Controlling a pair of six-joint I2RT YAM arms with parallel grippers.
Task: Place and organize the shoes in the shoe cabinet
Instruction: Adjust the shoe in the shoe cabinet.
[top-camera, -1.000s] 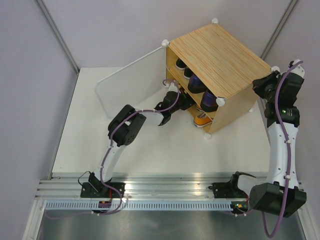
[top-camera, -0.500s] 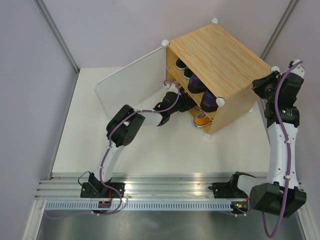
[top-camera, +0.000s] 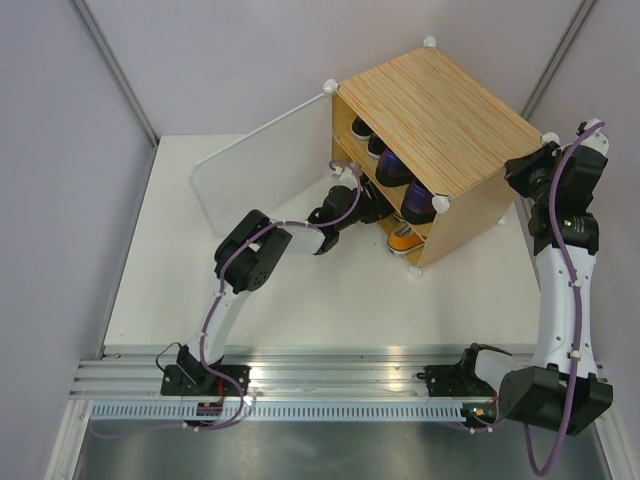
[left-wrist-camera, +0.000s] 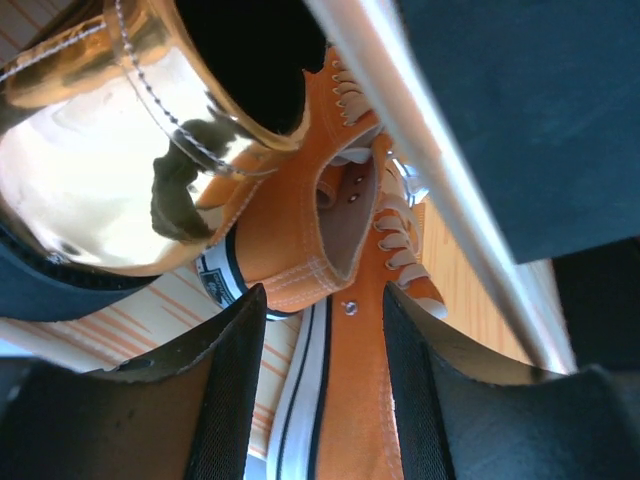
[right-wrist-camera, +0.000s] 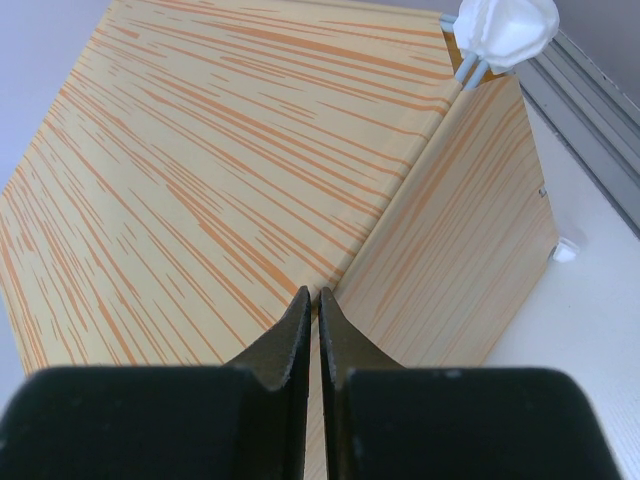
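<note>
The shoe cabinet (top-camera: 440, 110) stands at the back right with its white door (top-camera: 260, 170) swung open to the left. Black sneakers (top-camera: 362, 128) and purple loafers (top-camera: 415, 200) sit on the upper shelf. My left gripper (top-camera: 365, 205) reaches into the lower compartment. In the left wrist view it is open (left-wrist-camera: 322, 300), its fingers straddling an orange sneaker (left-wrist-camera: 365, 400) that lies on the cabinet floor. A second orange sneaker (left-wrist-camera: 300, 240) and a gold pump (left-wrist-camera: 90, 170) lie just beyond. My right gripper (right-wrist-camera: 315, 300) is shut and empty, at the cabinet's right top edge (right-wrist-camera: 400, 210).
The shelf's front rail (left-wrist-camera: 430, 170) crosses diagonally above my left fingers. White corner knobs (top-camera: 441, 203) stick out from the cabinet. The white tabletop (top-camera: 300, 290) lies in front, and grey walls close in both sides.
My left gripper's jaws have parted from shut to open around the orange sneaker, and the wrist has shifted slightly into the cabinet. The right arm has not moved.
</note>
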